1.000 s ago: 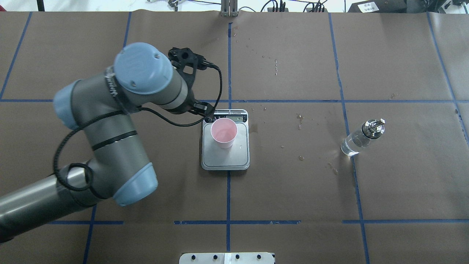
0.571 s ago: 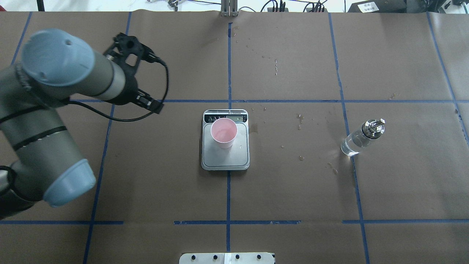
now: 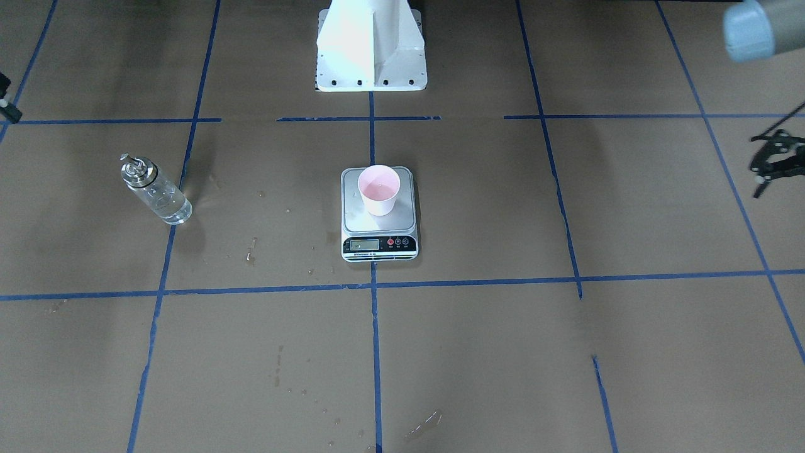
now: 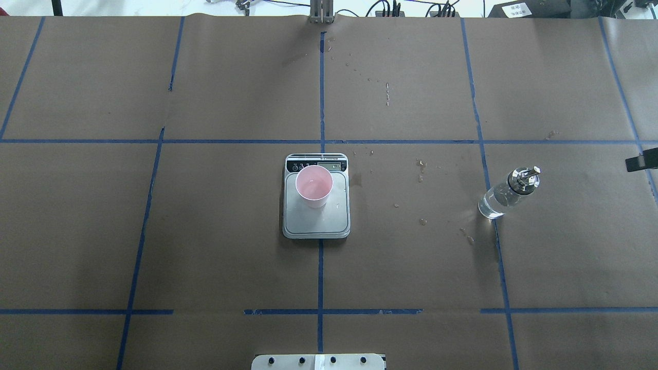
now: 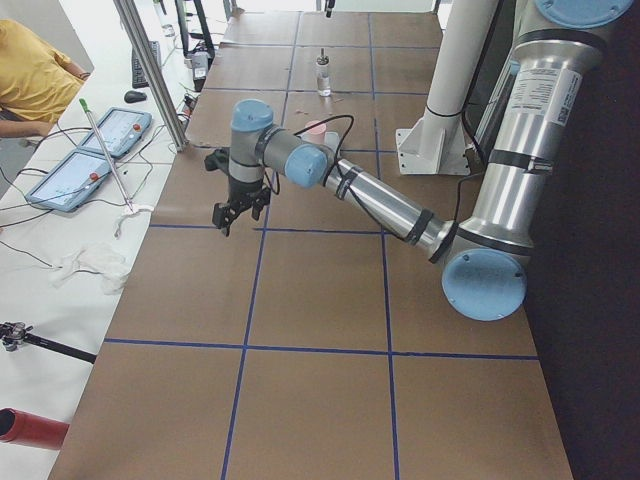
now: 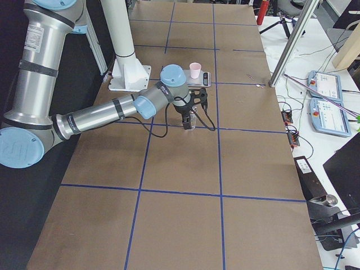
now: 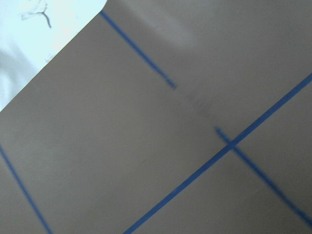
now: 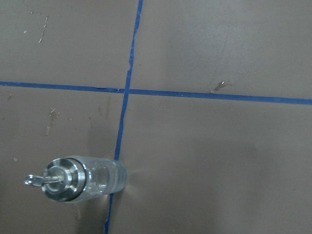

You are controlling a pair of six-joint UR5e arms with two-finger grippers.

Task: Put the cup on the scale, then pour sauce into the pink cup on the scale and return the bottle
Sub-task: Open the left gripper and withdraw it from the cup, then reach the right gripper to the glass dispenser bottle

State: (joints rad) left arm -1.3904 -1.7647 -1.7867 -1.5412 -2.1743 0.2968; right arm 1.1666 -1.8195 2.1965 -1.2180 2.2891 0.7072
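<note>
On the scale (image 4: 316,222), toward its 12 o'clock end when seen from above with 12 pointing away from the robot, stands the cup (image 4: 314,186). It is upright, pink inside, with its rim close to the black display strip (image 3: 379,245). The scale sits mid-table on a blue tape line (image 4: 320,272) that runs from 12 to 6.

At 3 o'clock from the scale, well apart from it, the bottle (image 4: 506,196) stands upright on another strip of tape. Clear liquid (image 3: 166,204) shows through its glass, and nothing touches it. Dried drops (image 4: 421,165) mark the brown table (image 4: 231,92) between scale and bottle.

The right claw (image 6: 189,115) hangs above the table near the bottle. Its wrist camera looks down on the silver cap, but its fingers do not show clearly, though it is wide open.

The left claw (image 3: 775,162) is far out at 9 o'clock from the scale. Its fingers are spread wide and hold nothing.
</note>
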